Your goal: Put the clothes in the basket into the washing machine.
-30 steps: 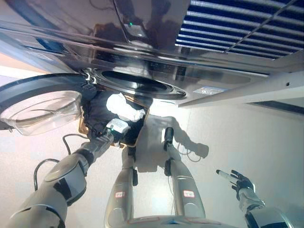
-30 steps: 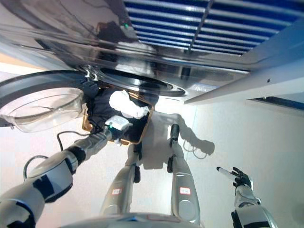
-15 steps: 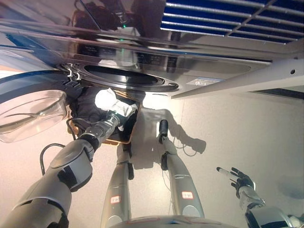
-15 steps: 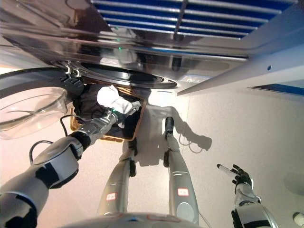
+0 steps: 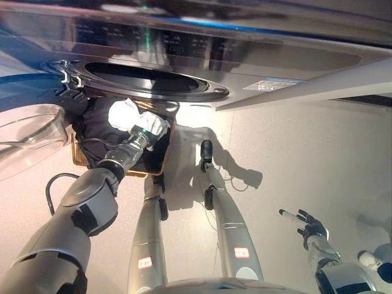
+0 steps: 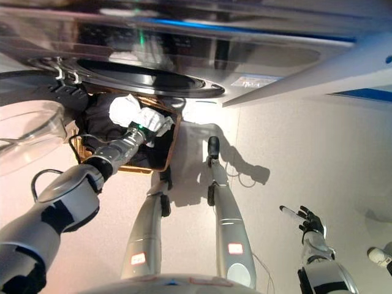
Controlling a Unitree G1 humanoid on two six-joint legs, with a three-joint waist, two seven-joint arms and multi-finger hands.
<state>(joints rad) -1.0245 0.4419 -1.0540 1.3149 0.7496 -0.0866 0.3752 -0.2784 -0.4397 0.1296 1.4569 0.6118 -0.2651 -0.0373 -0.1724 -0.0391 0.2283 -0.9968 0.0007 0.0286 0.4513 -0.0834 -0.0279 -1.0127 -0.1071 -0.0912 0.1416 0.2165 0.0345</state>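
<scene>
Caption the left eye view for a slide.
Left hand reaches into the basket of clothes below the open washing machine; right hand idle, fingers spread.

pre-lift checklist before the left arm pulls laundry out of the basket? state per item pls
1. Washer door swung open: ok, it hangs wide at the view's left.
2. Drum opening unobstructed: ok, nothing shows across it.
3. Left hand at the clothes: ok, it is down in the basket at the white garment.
4. Left hand's grasp on cloth: cannot tell, its fingers are lost among the clothes.
5. Dark clothes free to lift: cannot tell, they lie piled under and around the white garment.
6. Right hand out of the way: ok, it is open, low at the right, far from the basket.
</scene>
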